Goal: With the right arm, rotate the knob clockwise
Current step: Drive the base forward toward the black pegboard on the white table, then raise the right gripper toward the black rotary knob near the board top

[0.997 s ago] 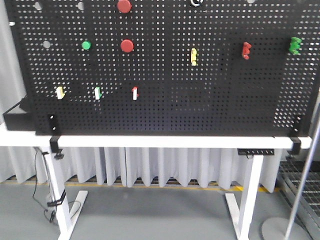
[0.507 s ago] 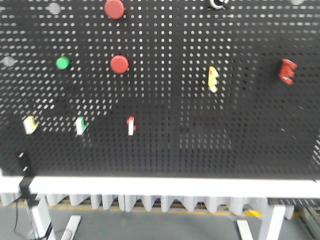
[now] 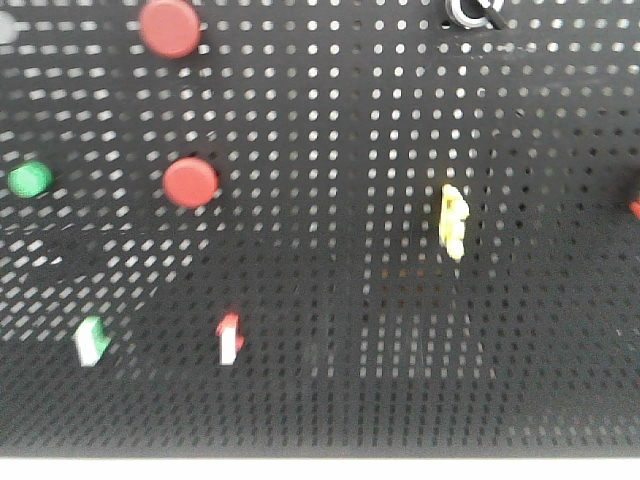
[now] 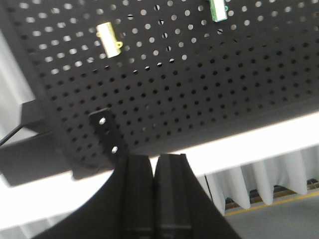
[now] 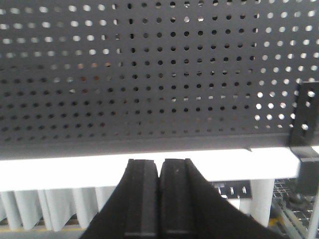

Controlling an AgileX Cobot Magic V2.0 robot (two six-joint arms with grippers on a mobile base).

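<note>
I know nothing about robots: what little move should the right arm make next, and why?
Probably lift the right tool up the board and open it. It is shut and faces only plain holes, low by the white table edge, while the knob sits much higher, at the top edge of the front view.

Black pegboard [image 3: 330, 400] on white tabletop [image 5: 60, 172], with two red buttons [image 3: 190, 183], yellow piece [image 3: 453, 220], and the knob [image 3: 473, 12]
</note>
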